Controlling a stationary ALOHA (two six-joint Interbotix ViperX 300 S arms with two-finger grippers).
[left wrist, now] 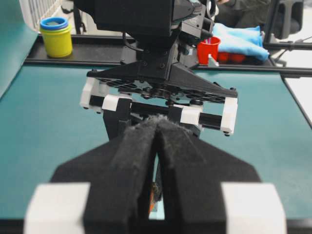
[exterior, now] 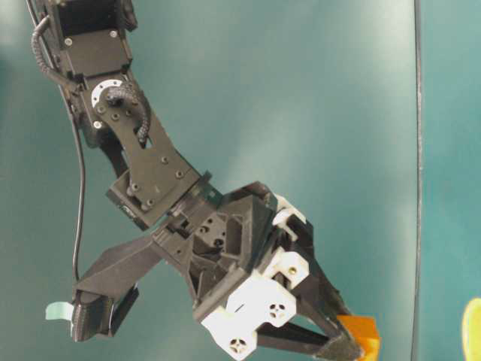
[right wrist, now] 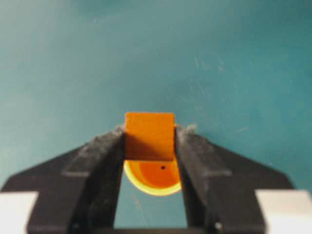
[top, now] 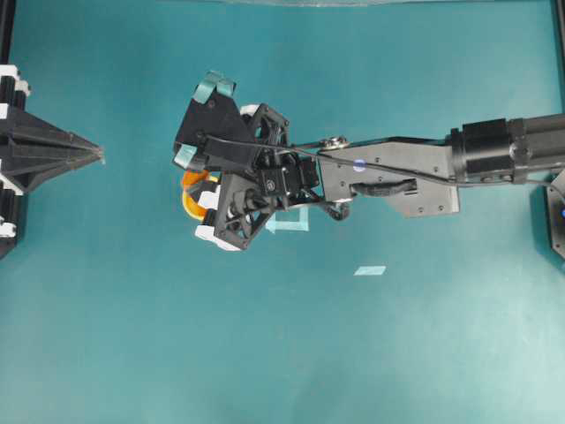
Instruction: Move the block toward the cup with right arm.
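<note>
My right gripper (right wrist: 149, 132) is shut on the block (right wrist: 149, 136), a small orange cube pinched between its black fingertips. Straight beneath the block in the right wrist view stands the cup (right wrist: 151, 181), with a yellow rim and an orange inside. The table-level view shows the block (exterior: 361, 336) held clear of the surface, with a sliver of the cup (exterior: 473, 327) at the frame's edge. From overhead the right gripper (top: 198, 188) hides most of the cup (top: 189, 204). My left gripper (top: 99, 156) rests shut at the far left, its pads (left wrist: 146, 141) pressed together and holding nothing.
A pale blue tape square (top: 290, 222) lies under the right wrist and a small tape strip (top: 371, 270) lies nearer the front. Beyond the table's far edge are a yellow jar with a blue lid (left wrist: 55, 36), a red cup (left wrist: 208, 48) and a blue cloth (left wrist: 241, 41).
</note>
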